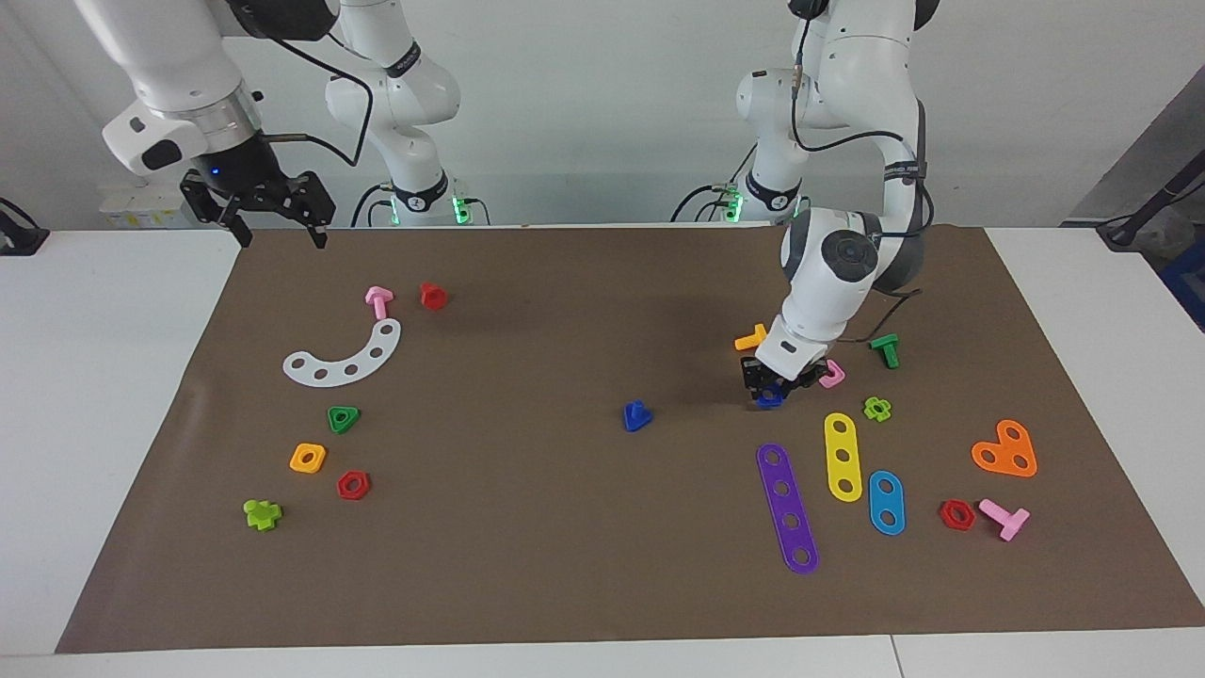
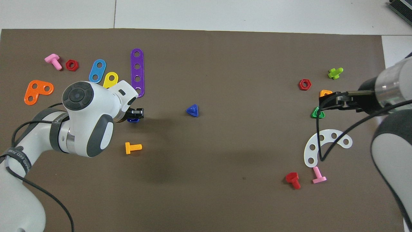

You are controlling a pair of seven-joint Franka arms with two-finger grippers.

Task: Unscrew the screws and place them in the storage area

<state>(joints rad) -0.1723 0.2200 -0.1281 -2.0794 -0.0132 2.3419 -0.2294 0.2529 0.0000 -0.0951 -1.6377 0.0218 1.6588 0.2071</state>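
A brown mat (image 1: 584,565) covered the white bench (image 1: 104,452), scattered with toy parts. Near the robots' edge, the right pincer (image 1: 273,226) hung raised over the mat's corner at the right arm's end, its fingers spread apart and holding nothing; that arm was moving. At the left arm's end, an orange bolt (image 2: 133,148) lay nearer the robots than the left pincer (image 1: 774,391), which was down at the mat, letting go of a small blue nut (image 2: 132,120). The blue triangular-headed bolt (image 1: 636,415) stood alone mid-mat, stem up, well apart from that pincer. Farther out lay a purple strip (image 1: 787,508), a yellow strip (image 1: 842,456) and a blue strip (image 1: 886,502).
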